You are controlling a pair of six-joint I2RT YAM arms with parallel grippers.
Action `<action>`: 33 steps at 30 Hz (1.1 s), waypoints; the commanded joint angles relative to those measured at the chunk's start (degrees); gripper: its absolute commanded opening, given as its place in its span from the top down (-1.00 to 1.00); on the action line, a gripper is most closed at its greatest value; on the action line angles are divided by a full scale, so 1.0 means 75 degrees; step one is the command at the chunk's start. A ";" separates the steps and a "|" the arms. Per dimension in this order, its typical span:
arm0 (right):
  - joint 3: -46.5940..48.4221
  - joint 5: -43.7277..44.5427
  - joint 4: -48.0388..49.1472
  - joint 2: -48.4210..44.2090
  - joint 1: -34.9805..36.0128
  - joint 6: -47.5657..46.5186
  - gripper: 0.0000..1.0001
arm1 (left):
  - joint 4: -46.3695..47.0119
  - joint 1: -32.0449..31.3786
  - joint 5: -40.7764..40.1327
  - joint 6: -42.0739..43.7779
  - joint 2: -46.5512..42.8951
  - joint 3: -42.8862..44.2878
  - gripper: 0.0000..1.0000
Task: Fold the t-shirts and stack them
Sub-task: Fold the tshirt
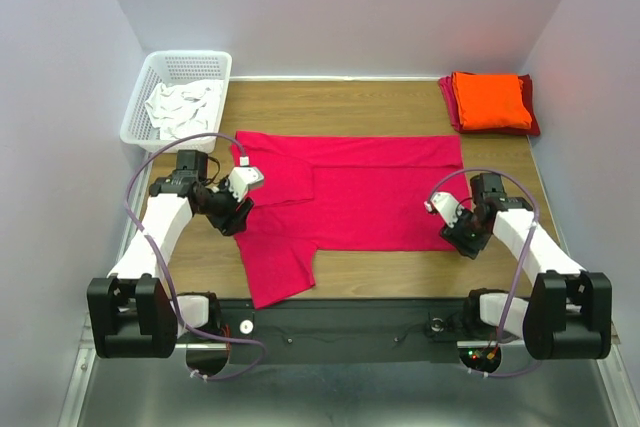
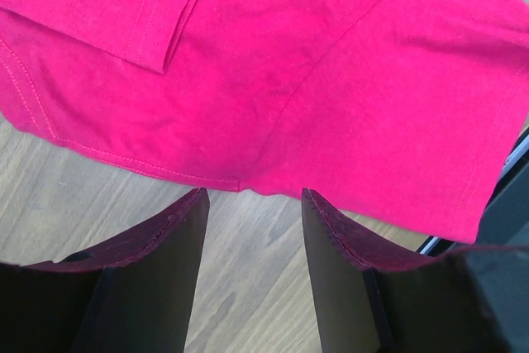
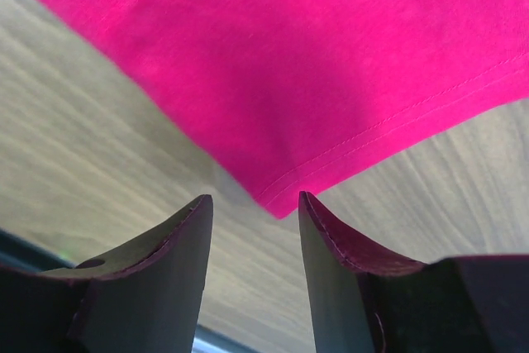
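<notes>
**Figure.** The pinkish-red t-shirt (image 1: 370, 197) lay spread flat at the centre of the table (image 1: 400, 272). At upper right, the orange t-shirt (image 1: 490, 100) sat folded on the darker red t-shirt (image 1: 448, 102). The left gripper (image 2: 254, 196) stood with jaws parted just short of a stitched edge. The right gripper (image 3: 252, 200) was likewise parted before a hem corner. The cloth looked light, thin and limp, and would likely drape and wrinkle, so hems and corners offered the surest pinch.
</notes>
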 commanded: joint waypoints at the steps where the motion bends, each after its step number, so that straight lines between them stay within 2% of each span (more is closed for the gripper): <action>1: -0.0093 0.0083 0.0566 0.0194 -0.0046 -0.0193 -0.02 | 0.0051 -0.0105 -0.0090 0.0186 -0.0001 -0.0035 -0.21; 3: -0.0234 0.0095 0.0648 0.0288 -0.0046 -0.0240 0.05 | 0.0063 -0.0152 -0.0160 0.0291 0.0070 -0.0058 -0.21; 6: -0.0456 0.0083 0.0719 0.0359 -0.0046 -0.0345 0.28 | 0.0028 -0.0409 -0.0312 0.0629 0.0047 -0.0210 -0.22; 9: -0.0586 0.0083 0.0731 0.0335 -0.0046 -0.0357 0.58 | 0.0214 -0.0866 -0.0640 0.0888 -0.0152 -0.0655 -0.22; 10: -0.0586 0.0095 0.0719 0.0335 -0.0046 -0.0299 0.74 | 0.0331 -0.1110 -0.0815 0.1051 -0.0211 -0.0900 -0.22; 13: -0.0574 0.0130 0.0707 0.0254 -0.0046 -0.0170 0.96 | 0.0403 -0.1417 -0.1155 0.1251 -0.0223 -0.1194 -0.21; 22: -0.0410 0.0165 0.0684 0.0253 -0.0046 -0.0041 0.99 | 0.0531 -0.2202 -0.1951 0.1346 0.0362 -0.1265 -0.20; 29: -0.0305 0.0212 0.0672 0.0347 -0.0046 0.0018 0.99 | 0.1234 -0.2964 -0.2737 0.1135 0.0573 -0.1699 -0.20; 31: -0.0328 0.0259 0.0649 0.0394 -0.0046 0.0018 0.99 | 0.1479 -0.3151 -0.3099 0.1088 0.0772 -0.1897 -0.12; 33: -0.0328 0.0236 0.0637 0.0335 -0.0046 0.0018 0.99 | 0.1562 -0.3245 -0.3242 0.1088 0.0901 -0.1980 0.09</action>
